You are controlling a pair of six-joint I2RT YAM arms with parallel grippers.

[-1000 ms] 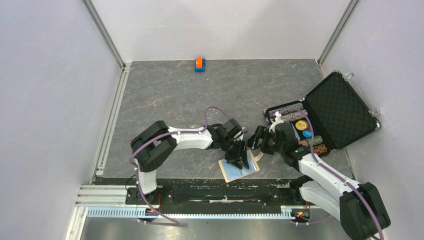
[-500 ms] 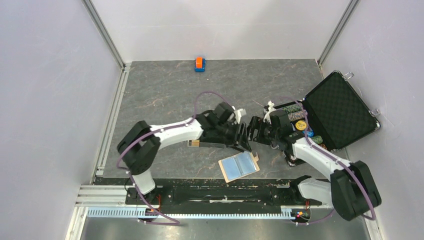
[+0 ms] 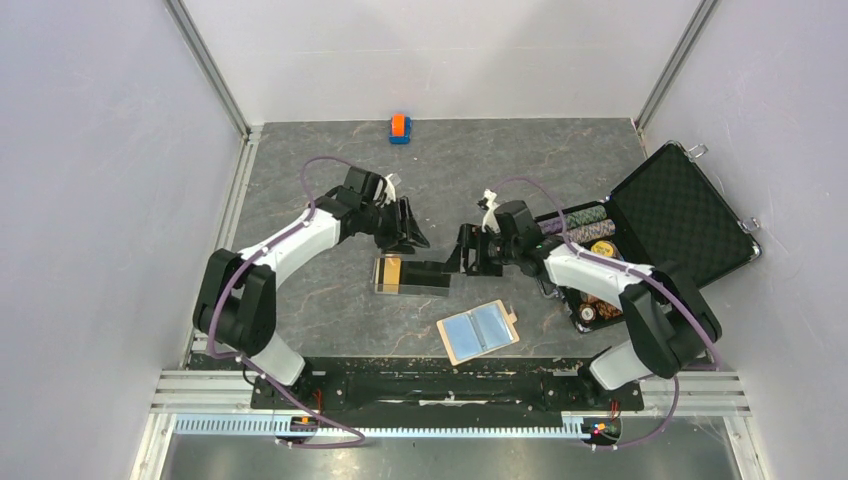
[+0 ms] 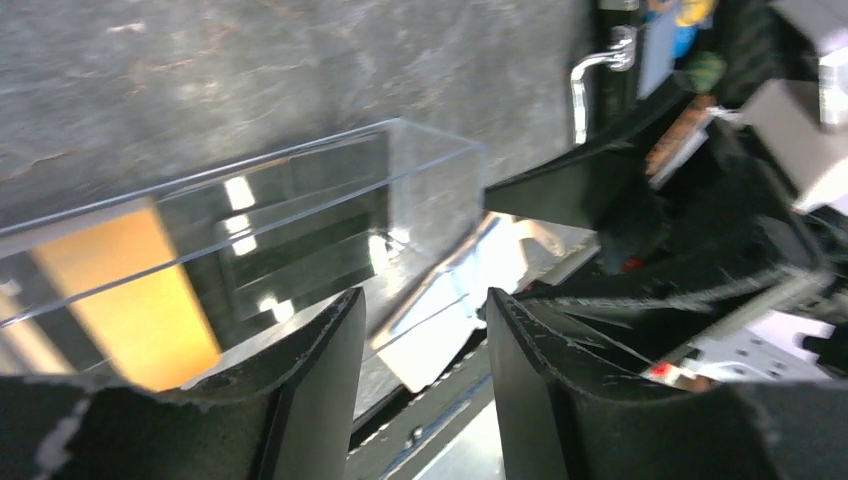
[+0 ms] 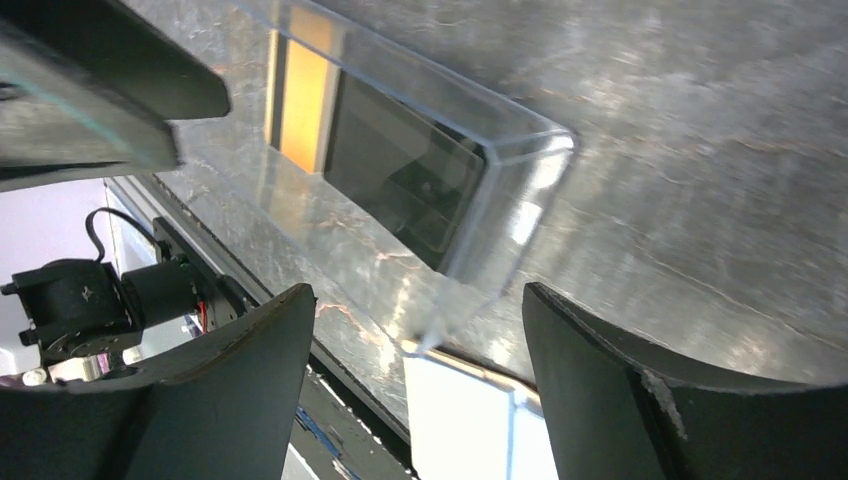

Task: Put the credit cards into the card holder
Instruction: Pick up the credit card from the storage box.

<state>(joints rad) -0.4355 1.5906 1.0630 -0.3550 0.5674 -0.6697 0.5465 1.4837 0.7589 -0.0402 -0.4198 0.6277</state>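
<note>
A clear plastic box [image 3: 411, 275] lies flat mid-table with the credit cards inside, one orange [image 3: 392, 273] and the others black [image 3: 428, 272]. In the left wrist view the orange card [image 4: 130, 290] and black cards [image 4: 300, 230] show through the box wall. The tan card holder [image 3: 478, 332] lies nearer the front edge, its face light blue. My left gripper [image 3: 408, 238] hangs open just behind the box, empty. My right gripper [image 3: 464, 262] hovers open at the box's right end, empty. The holder shows bright between my fingers [image 4: 450, 300] [image 5: 470, 420].
An open black foam-lined case [image 3: 680, 215] with poker chips [image 3: 585, 222] stands at the right. A small orange-and-blue block [image 3: 399, 127] sits at the far edge. White walls enclose the table on three sides; the rail [image 3: 400, 385] runs along the front.
Both grippers have left the card holder and moved toward the back. The left one swung up and left and opened a little wider. The clear box of cards has come into view.
</note>
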